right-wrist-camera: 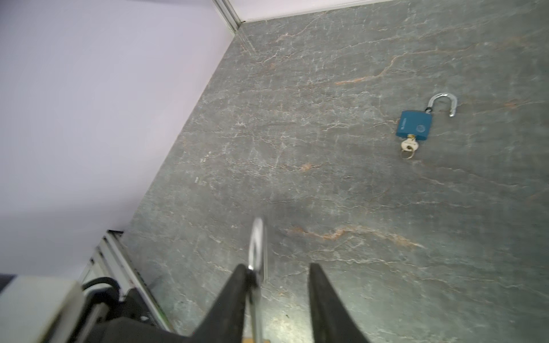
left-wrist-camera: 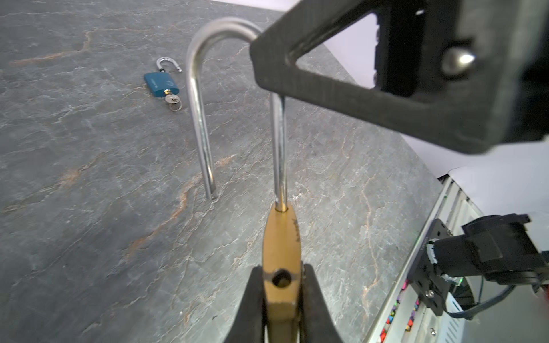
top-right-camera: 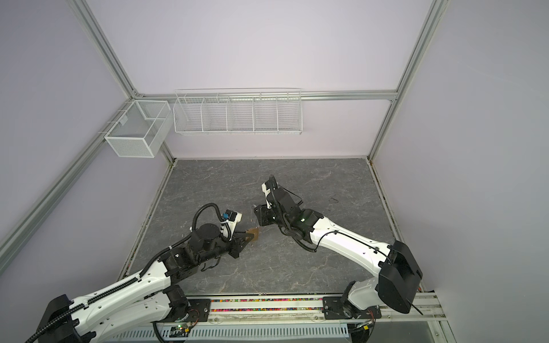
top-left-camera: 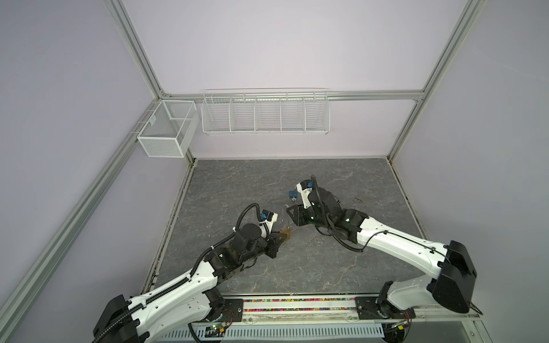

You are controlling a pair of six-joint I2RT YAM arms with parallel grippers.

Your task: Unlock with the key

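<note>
A grey, veined stone-look table (top-left-camera: 297,261) filled the floor of a cell with pale lilac walls and an aluminium frame.

Nearest the arms' bases, the left end effector (left-wrist-camera: 281,276) was clamped on the body of a brass padlock (left-wrist-camera: 282,237), one finger against each flat side, and held it off the table. The padlock's long steel shackle (left-wrist-camera: 199,104) stood unlatched. One leg ran into the body, the free leg hung clear beside it, and the socket in the body for that leg showed empty.

Just beyond, the right end effector (right-wrist-camera: 279,267) met the bend of that shackle from the opposite side. Its fingers stood apart. The shackle lay against the inner face of one finger, with a clear gap to the other, so nothing was gripped.

Farther out on the table lay a blue padlock (right-wrist-camera: 413,124), flat and well apart from both end effectors. Its shackle was swung open and a silver key (right-wrist-camera: 409,145) sat in its keyhole.

On the far wall hung a white wire rack (top-left-camera: 265,114) with several compartments, and a white mesh basket (top-left-camera: 166,130) hung in the corner beside it.
</note>
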